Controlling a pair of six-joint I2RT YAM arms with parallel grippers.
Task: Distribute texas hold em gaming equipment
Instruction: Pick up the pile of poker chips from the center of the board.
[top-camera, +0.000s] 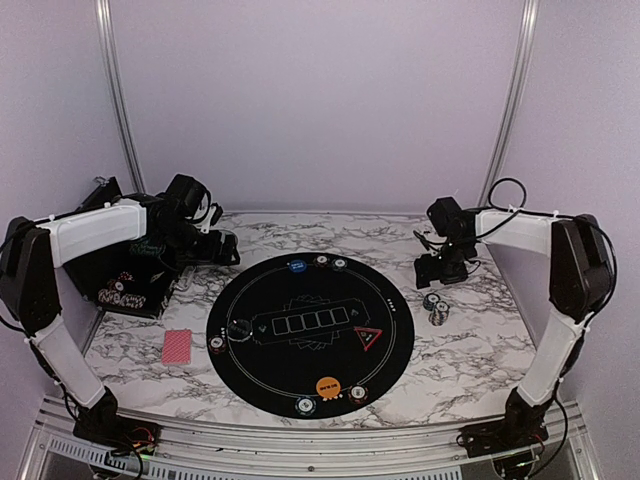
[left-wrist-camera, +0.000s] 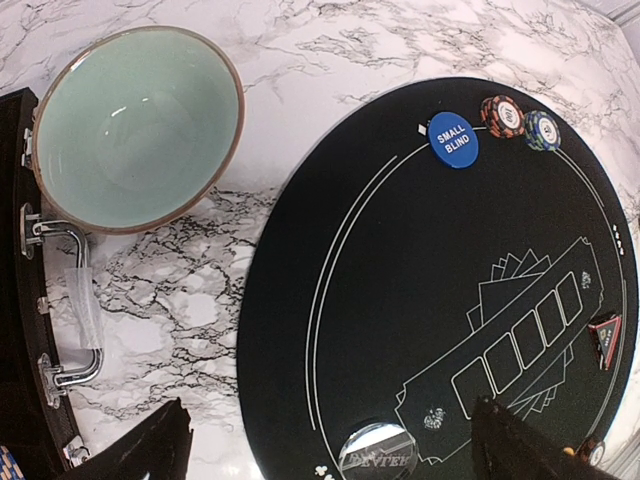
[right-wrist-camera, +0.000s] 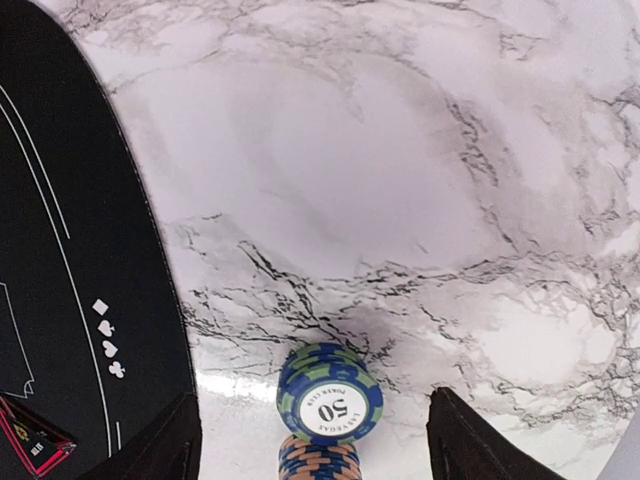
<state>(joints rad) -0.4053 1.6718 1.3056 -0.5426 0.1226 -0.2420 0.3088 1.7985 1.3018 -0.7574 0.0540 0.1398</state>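
Black mat (top-camera: 300, 365) already holds chips (top-camera: 321, 261) and button discs (top-camera: 296, 266) at three seats, plus the red triangle (top-camera: 367, 337). Left to deal: red cards (top-camera: 177, 345) on the tabletop (top-camera: 460, 350), chip stacks (right-wrist-camera: 330, 400) near the spread, empty right hand (top-camera: 442, 268); left hand (top-camera: 215, 248) spread too.

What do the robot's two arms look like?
The left arm and right arm have white box-shaped segments with black joints. A thin black cable loops above the right wrist. The left end effector and right end effector are black.
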